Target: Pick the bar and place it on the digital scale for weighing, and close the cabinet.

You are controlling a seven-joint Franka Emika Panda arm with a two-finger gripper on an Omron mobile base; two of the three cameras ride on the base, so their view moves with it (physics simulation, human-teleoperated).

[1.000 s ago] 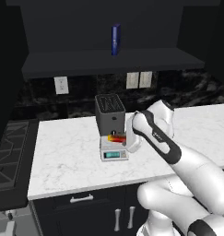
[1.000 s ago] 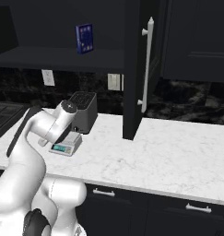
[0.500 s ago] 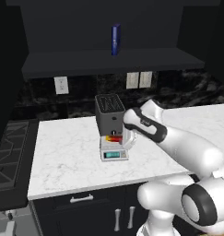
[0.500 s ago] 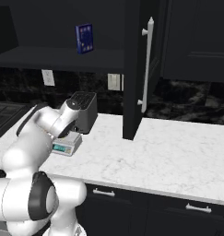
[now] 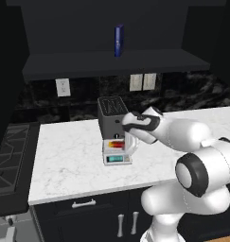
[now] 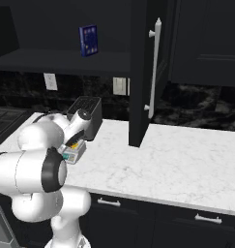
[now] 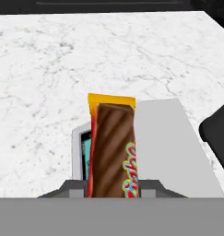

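Marble-patterned white bench [image 5: 64, 156] carries the small white-grey square digital scale [image 5: 117, 153], which stands just in front of a taller dark grey slotted box [image 5: 111, 118] near the back wall. From the left base camera the white arm bends across the bench and its claw [image 5: 127, 142] hangs low over the scale, with a sliver of the red, orange and yellow wrapped bar [image 5: 116, 143] showing to the left of it above the scale's top plate. The hand camera shows that bar [image 7: 112, 147] running lengthwise up the middle, its brown face and yellow end toward the far side, lying over the scale's grey plate [image 7: 168, 143] with the teal display [image 7: 85, 156] at its left edge. The fingertips show at the bottom of the hand camera's view, closed on either side of the bar, but I cannot tell whether the bar rests on the plate. In the right base camera, the large black wall cabinet's door [image 6: 140, 72] stands swung open toward the camera, edge-on, with its long vertical silver handle [image 6: 154, 65] facing right. A tall upright blue box [image 6: 88, 40] stands on the dark shelf [image 6: 66, 60] above the bench.
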